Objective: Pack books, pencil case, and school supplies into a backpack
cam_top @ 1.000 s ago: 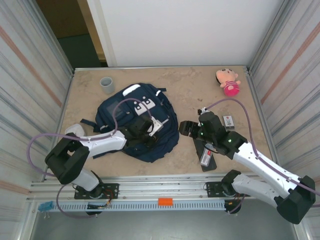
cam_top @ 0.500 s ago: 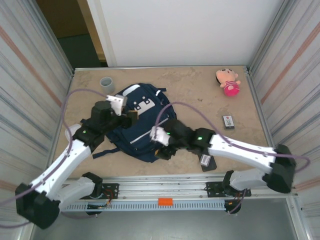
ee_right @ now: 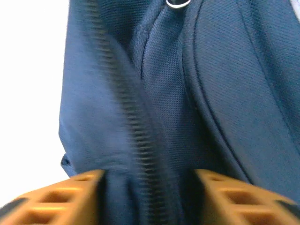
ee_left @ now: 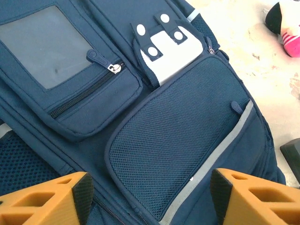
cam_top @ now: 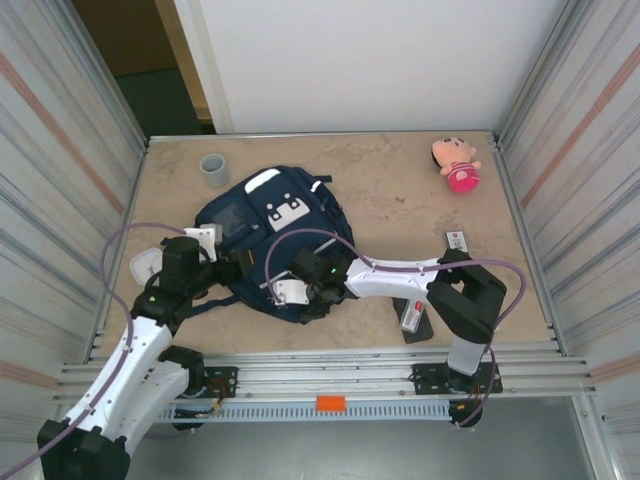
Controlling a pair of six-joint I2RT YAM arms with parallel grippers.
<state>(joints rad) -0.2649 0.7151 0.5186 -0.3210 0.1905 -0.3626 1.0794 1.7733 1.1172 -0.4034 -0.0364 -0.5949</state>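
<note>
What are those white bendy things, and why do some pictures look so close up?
They are two robot arms bolted to the table's near edge. One camera looks down from above; a small camera rides on each wrist, so those pictures are close-ups with orange fingers at the bottom. On the beige table lie a navy blue fabric backpack, a grey cup, a pink plush toy, a small whitish packet and a long black case. The left hand is open by the backpack's front pockets, holding nothing. The right hand is closing on a fold of the backpack beside its zip.
</note>
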